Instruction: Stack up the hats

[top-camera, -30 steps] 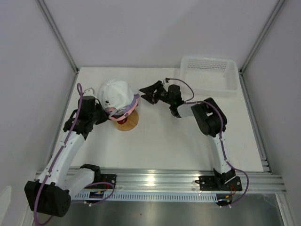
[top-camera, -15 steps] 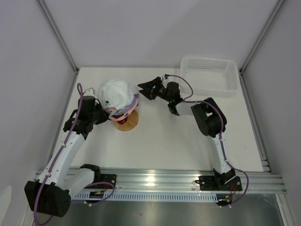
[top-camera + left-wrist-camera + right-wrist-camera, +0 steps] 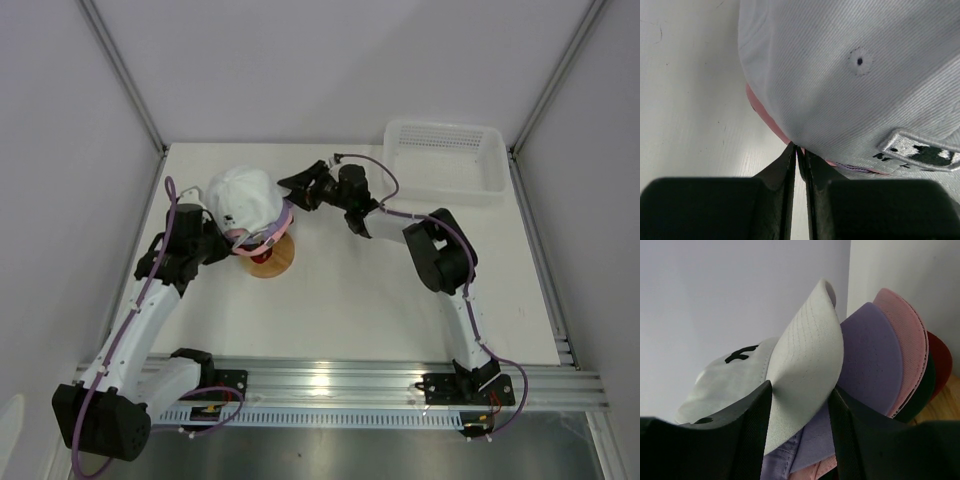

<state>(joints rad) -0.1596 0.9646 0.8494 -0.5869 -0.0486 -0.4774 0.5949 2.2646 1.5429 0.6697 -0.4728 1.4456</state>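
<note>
Nearest to us, the smooth matte table (image 3: pixel 340 310) runs up to the wooden stand (image 3: pixel 277 262), whose round pale-wood base is our mark for everything else. The hats (image 3: pixel 250 205) sit piled on that stand, nested crown over crown.

Left of the stand, the left gripper (image 3: pixel 233 241) reaches in at the low edge of the pile. In its wrist view the two black fingers (image 3: pixel 815 175) are pressed almost together, with only a thin slit between them. Their tips meet the rim of the pile where a pink edge (image 3: pixel 765 112) shows; we cannot tell whether any cloth is caught.

On top lies the white cap (image 3: pixel 840 75), of fine twill with a stitched eyelet and a sewn patch. Its domed crown (image 3: pixel 243 192) rises behind the stand.

Beyond the stand and to its right, the right gripper (image 3: pixel 296 186) comes in at the brims. Its fingers (image 3: pixel 750 435) are about half open, with the curved, stitch-lined white brim (image 3: pixel 807 360) between them. Fanned behind that brim are the lavender cap (image 3: pixel 875 360), the ribbed pink cap (image 3: pixel 907 335), a dark cap (image 3: pixel 920 397) and the red cap (image 3: pixel 941 365), with the stand's wood grain (image 3: pixel 946 400) below.

Farthest, well right of the stand, a white mesh plastic basket (image 3: pixel 445 185) rests at the back edge.
</note>
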